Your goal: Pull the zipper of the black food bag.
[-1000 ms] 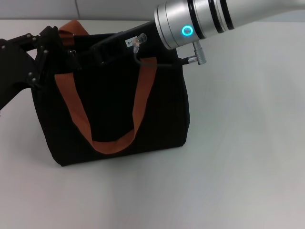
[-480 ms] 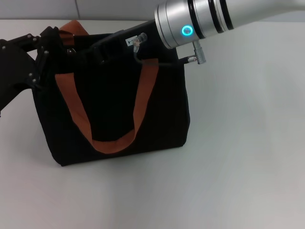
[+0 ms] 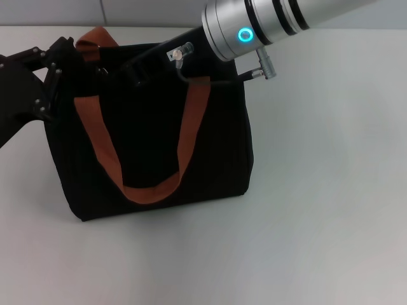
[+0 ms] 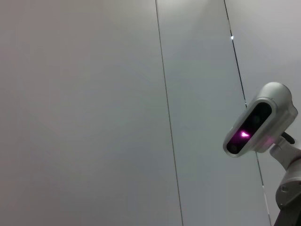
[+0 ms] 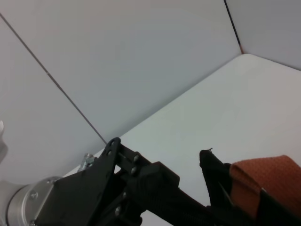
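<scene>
A large boxy black fabric food bag [image 3: 152, 140] with orange-brown webbing loop handles [image 3: 184, 136] stands left of centre in the head view on a pale grey table [image 3: 318, 222]. The left gripper [image 3: 54, 73], a black linkage at the upper left, sits against the bag's top corner; whether its jaws grip anything cannot be told. The right gripper [image 3: 137, 67] reaches from the silver arm at the upper right over the bag's top edge, its jaws hidden against the black cloth. The zipper cannot be made out. The bag looks soft and light, likely to sag and slide under a pull, so bracing one corner seems wise.
</scene>
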You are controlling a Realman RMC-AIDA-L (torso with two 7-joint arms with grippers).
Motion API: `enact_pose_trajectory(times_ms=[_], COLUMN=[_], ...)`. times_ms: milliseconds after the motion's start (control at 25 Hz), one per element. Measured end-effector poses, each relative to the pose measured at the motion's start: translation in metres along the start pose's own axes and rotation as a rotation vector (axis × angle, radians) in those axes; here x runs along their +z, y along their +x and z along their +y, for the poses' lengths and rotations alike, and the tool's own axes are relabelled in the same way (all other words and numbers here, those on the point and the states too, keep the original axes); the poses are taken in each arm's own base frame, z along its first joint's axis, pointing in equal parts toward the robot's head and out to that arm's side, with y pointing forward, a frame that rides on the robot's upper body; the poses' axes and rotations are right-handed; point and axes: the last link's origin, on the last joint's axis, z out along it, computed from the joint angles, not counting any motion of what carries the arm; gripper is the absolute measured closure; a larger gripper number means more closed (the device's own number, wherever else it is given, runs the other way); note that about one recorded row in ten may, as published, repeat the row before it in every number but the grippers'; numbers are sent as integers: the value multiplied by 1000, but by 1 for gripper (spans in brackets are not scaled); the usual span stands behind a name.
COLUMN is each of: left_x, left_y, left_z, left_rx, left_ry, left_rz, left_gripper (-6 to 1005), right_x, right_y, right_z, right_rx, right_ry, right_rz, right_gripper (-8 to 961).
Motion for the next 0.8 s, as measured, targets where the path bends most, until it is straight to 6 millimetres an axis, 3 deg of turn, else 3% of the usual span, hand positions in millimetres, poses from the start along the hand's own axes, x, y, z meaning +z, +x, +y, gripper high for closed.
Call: enact_pose_trajectory(times_ms=[800], left_x=[-7], left_y=[0], left_z=[-2], left_rx=[3], left_ry=[25], left_rz=[-7], left_gripper=[984], right_x=[-11], right_y=[1], right_z=[-1], right_rx=[43], right_ry=[140], right_rz=[56], right_gripper=[953])
